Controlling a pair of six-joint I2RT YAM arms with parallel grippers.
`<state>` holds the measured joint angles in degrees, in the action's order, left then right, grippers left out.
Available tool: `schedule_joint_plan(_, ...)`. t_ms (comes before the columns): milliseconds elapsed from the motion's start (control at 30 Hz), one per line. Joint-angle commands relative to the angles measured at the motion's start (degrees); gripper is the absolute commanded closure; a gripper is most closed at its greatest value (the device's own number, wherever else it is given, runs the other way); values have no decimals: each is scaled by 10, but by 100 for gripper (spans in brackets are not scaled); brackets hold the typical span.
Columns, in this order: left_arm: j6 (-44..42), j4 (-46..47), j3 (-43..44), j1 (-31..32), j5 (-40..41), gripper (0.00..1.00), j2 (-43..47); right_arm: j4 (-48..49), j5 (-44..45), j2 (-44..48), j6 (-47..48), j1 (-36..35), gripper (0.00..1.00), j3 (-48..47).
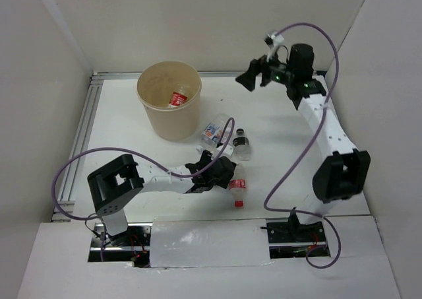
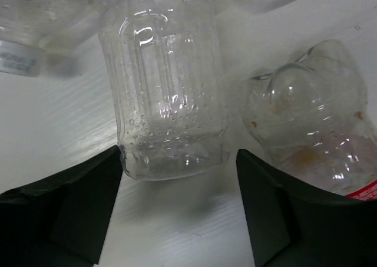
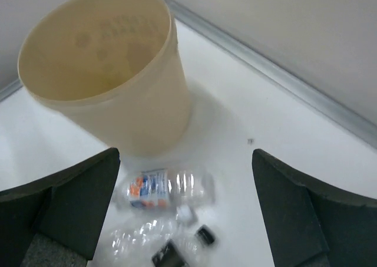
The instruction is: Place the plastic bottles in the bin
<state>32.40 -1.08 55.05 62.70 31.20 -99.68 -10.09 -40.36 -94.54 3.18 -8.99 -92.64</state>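
- Left gripper (image 2: 177, 158): low over the white table (image 2: 65, 131). Its black fingers (image 2: 70, 214) are spread wide and clamp nothing.
- Clear ribbed plastic bottle (image 2: 168, 96): lies on the table with its base between the left gripper's fingers. One finger is just at its edge and a narrow gap is left to the other. The body runs straight ahead, away from the gripper.
- Clear plastic bottle with a red label (image 2: 312, 125): lies just beside the ribbed one, outside the jaws. It lies against the outer side of one left finger, which hides its lower part. From above, its red cap (image 1: 239, 203) points back towards the arm bases.
- Clear plastic bottle with a blue and white label (image 3: 156, 189): on its side, ahead of the left gripper and off to one side. It is below the right gripper and just short of the bin's foot.
- Small black-capped bottle (image 1: 241, 144): on the table just beyond the left gripper. Whether this is the ribbed bottle cannot be told.
- Right gripper (image 3: 185, 161): raised high above the table's far side, jaws fully apart, nothing between them.
- Large round beige plastic bin (image 3: 135, 102): stands upright, ahead of and below the right gripper, and well beyond the left gripper.
- Red-labelled bottle in the bin (image 1: 177, 99): lies at the bottom of the bin, seen from above.
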Motion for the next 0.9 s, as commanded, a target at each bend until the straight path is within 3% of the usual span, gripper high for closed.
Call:
schedule_joint_plan(0, -16, 33, 23, -6, -20, 16, -24, -49, -25, 83, 35, 13, 0, 149)
schedule_joint_plan(67, -16, 33, 39, -6, -28, 27, -30, -49, -31, 118, 35, 41, 0, 210)
schedule_joint_plan(100, -16, 33, 44, -6, -28, 42, -39, -49, -31, 151, 43, 48, 1, 235)
schedule_joint_plan(167, -16, 23, 56, -6, -28, 55, -47, -49, -31, 179, 43, 70, 1, 300)
schedule_joint_plan(200, -16, 16, 56, -6, -28, 68, -47, -49, -37, 204, 43, 76, 3, 318)
schedule_joint_plan(333, -39, 5, 61, 16, -16, 98, -2, -61, -31, 250, 55, 109, 5, 380)
schedule_joint_plan(367, -39, -1, 61, 22, -11, 99, 13, -61, -31, 258, 60, 128, 5, 389)
schedule_joint_plan(567, -53, -41, 51, 49, 8, 100, 153, -68, -1, 283, 95, 186, 5, 425)
schedule_joint_plan(633, -61, -41, 44, 49, 16, 92, 200, -84, 5, 283, 123, 192, 2, 431)
schedule_joint_plan(667, -61, -41, 38, 49, 22, 80, 210, -90, 10, 283, 132, 192, 1, 431)
schedule_joint_plan(700, -72, -41, 38, 49, 22, 63, 215, -90, 10, 274, 141, 192, 1, 431)
schedule_joint_plan(733, -83, -41, 38, 49, 28, 31, 215, -105, 10, 261, 160, 192, 1, 436)
schedule_joint_plan(800, -89, -46, 49, 36, 36, 20, 202, -120, 5, 242, 182, 187, 1, 436)
schedule_joint_plan(867, -89, -52, 59, 27, 30, 19, 188, -127, 11, 206, 196, 167, 1, 431)
